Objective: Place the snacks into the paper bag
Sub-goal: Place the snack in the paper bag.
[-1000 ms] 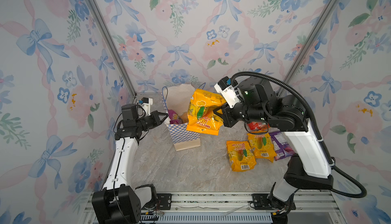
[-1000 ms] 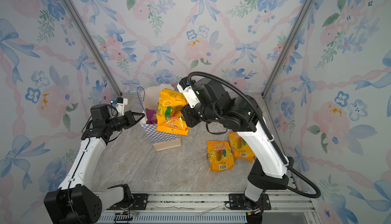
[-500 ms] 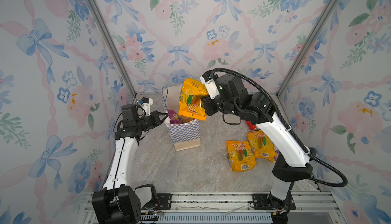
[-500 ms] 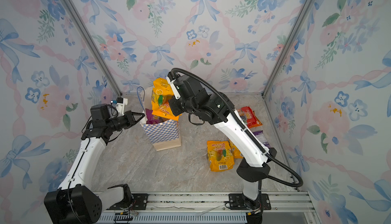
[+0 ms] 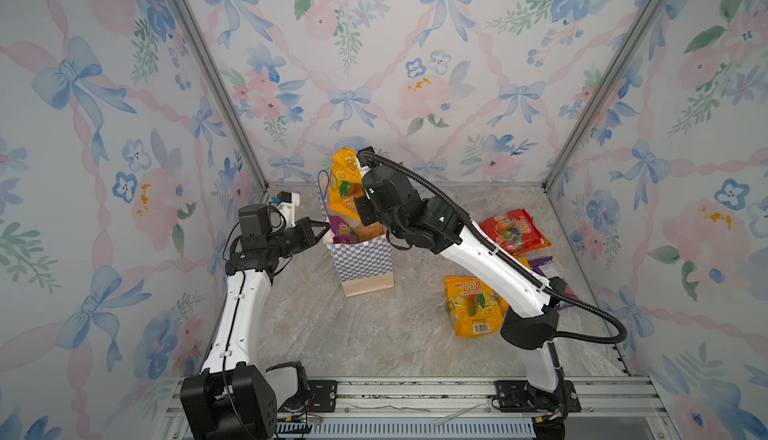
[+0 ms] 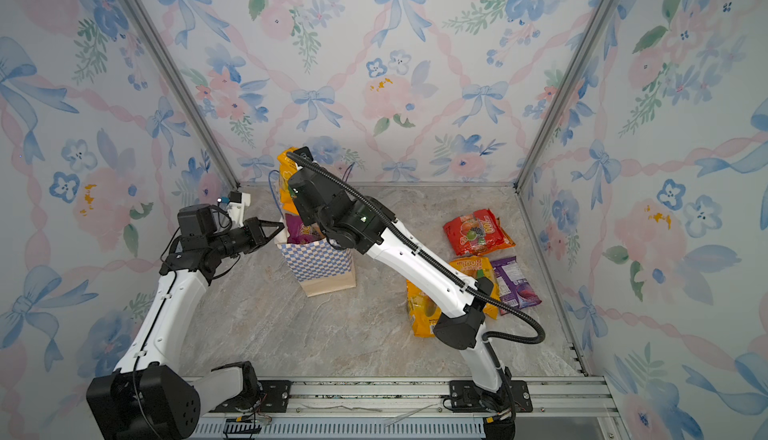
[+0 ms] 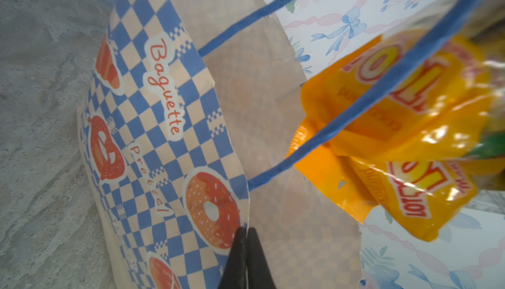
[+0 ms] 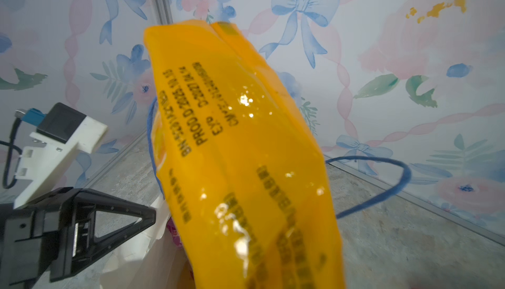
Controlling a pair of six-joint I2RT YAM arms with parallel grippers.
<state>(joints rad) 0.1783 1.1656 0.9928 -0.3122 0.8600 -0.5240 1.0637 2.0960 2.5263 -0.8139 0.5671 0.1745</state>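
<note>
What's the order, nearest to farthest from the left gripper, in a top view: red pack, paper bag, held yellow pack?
1. paper bag, rim pinched by left gripper
2. held yellow pack, above the bag
3. red pack, lying far right

The right gripper's jaws are hidden by its wrist and the yellow pack (image 5: 343,184).

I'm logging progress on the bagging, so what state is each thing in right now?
paper bag, upright, mouth open
left pincer, shut on the bag's rim
right pincer, shut on held yellow pack
held yellow pack, on end at the bag mouth
purple pack, inside the bag
red pack, flat on table
near yellow pack, flat on table
far yellow pack, flat, partly hidden
purple packet, flat on table
</note>
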